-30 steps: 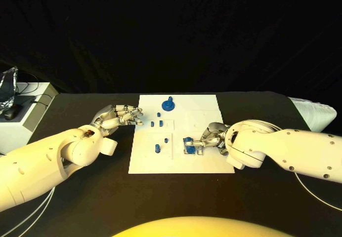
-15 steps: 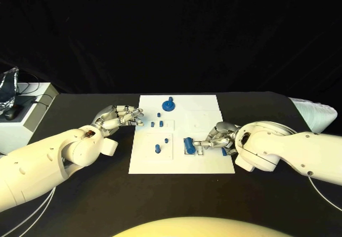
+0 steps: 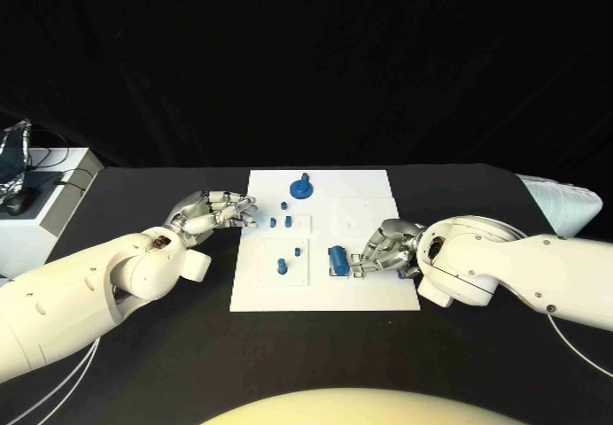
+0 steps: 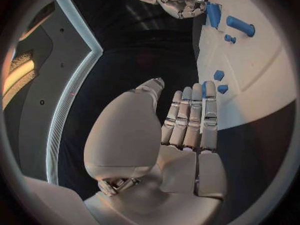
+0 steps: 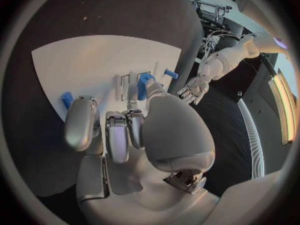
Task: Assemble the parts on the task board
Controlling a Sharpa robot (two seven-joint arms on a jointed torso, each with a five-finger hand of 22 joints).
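The right hand lies low over the task board near its right edge, with the palm down and the fingers bent toward a long blue part. The fingertips are at this part or just beside it, but it cannot be told if they really grip it, because the hand covers the place of contact. In the right wrist view the same blue part shows just past the thumb, and one more small blue piece lies beside the outer finger.

The left hand is at the left edge of the board, near the far left corner. It holds nothing; the fingers are stretched out side by side, slightly apart, and the tips reach over the board edge. The left wrist view shows these straight fingers mostly against the dark table, beside the white plate.

On the board about seven blue parts can be counted in the head view: one round part with a pin near the far edge, three small pieces close together behind the middle, two short pegs in a raised white square on the left half, and the long part at the right hand. One more blue bit is partly hidden under the right hand at the right edge. The small pieces are too little to tell their exact shape.
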